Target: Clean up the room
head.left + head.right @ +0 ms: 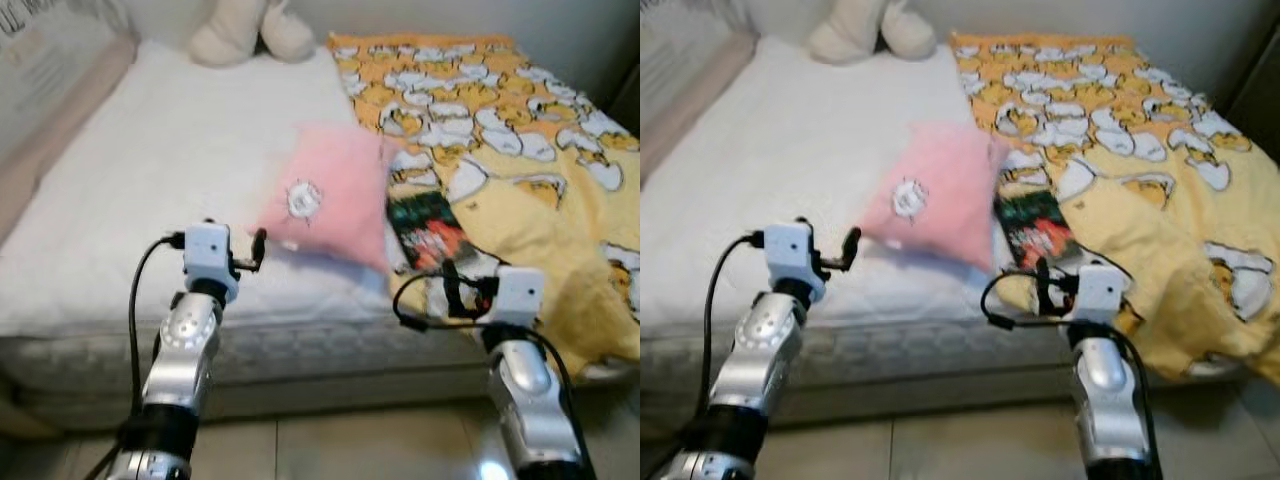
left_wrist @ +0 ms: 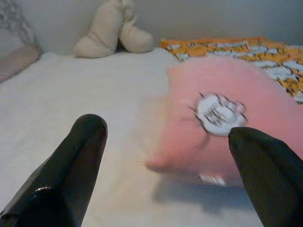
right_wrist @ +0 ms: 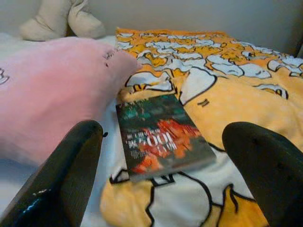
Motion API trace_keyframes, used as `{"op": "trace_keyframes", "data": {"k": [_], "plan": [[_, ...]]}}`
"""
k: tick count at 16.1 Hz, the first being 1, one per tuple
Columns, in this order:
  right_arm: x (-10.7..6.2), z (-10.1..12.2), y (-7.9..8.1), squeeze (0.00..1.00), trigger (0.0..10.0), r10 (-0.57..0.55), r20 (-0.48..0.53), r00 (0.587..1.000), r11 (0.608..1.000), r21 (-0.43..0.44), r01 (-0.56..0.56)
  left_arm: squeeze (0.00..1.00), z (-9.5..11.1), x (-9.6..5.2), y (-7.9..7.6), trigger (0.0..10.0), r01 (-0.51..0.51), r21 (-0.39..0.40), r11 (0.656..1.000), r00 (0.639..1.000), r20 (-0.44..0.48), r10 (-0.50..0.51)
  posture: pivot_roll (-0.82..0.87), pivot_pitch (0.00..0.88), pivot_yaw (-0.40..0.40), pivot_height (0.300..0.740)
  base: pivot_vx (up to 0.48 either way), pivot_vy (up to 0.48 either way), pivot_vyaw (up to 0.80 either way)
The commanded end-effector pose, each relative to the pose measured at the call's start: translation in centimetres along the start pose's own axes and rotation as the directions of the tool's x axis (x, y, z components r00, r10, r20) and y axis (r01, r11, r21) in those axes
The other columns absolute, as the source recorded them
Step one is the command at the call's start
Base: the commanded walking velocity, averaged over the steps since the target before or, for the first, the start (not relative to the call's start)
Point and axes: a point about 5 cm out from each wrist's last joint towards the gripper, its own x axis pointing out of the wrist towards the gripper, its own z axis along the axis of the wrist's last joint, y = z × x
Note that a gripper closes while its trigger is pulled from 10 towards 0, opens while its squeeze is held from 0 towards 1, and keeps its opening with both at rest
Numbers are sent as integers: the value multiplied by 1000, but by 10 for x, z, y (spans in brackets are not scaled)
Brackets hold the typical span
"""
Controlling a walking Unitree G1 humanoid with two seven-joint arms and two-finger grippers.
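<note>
A bed with a white mattress carries a rumpled yellow blanket printed with cartoon figures, over its right half. A pink cushion lies at the middle near the front edge, a cream plush toy at the head. A paperback book rests flat on the blanket, just beside the cushion. The left gripper faces the cushion, fingers spread; the right gripper faces the book, fingers spread. The book looks light and stiff, probably best pinched across its near edge; the cushion is soft and would squash.

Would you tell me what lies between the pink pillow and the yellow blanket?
A dark book lies between the pink pillow and the yellow blanket, its near end resting on the blanket, clearest in the right wrist view.
</note>
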Motion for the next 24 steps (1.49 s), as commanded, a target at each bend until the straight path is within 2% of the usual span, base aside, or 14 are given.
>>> {"op": "trace_keyframes", "data": {"k": [1,5,6,8,12,18,20,24], "plan": [[1,4,-9,0,10000,-26,8,1000,1000,-11,26,0,3,3,-8,10000,19,-10,1000,1000,10,-19,-87,0,-1,740,330,345,0],[5,9,-3,0,10000,-14,20,1000,1000,5,14,0,8,10,-12,10000,35,45,998,999,14,-36,-83,0,0,740,422,86,0],[5,9,-2,0,10000,-11,19,1000,1000,6,11,0,7,11,-17,10000,67,78,995,998,3,-67,-85,0,1,740,0,0,0],[4,8,0,0,10000,-9,15,1000,1000,7,8,0,6,11,-22,10000,90,79,993,996,2,-91,-88,0,5,740,0,0,0],[2,6,0,0,10000,-12,11,1000,1000,8,12,0,8,12,-22,10000,90,70,993,996,6,-91,-94,0,10,740,0,-430,0],[2,11,-3,0,10000,-19,22,1000,1000,8,18,0,9,13,-28,10000,121,104,987,993,4,-122,-98,0,12,740,120,-414,0],[3,12,-4,0,10000,-22,26,999,1000,6,22,0,7,14,-28,10000,121,58,991,993,-11,-120,-103,0,16,740,199,-337,0],[2,11,-3,0,10000,-20,19,1000,1000,6,20,0,7,16,-27,10000,120,31,992,993,-11,-120,-104,0,19,740,451,-60,0]]}}
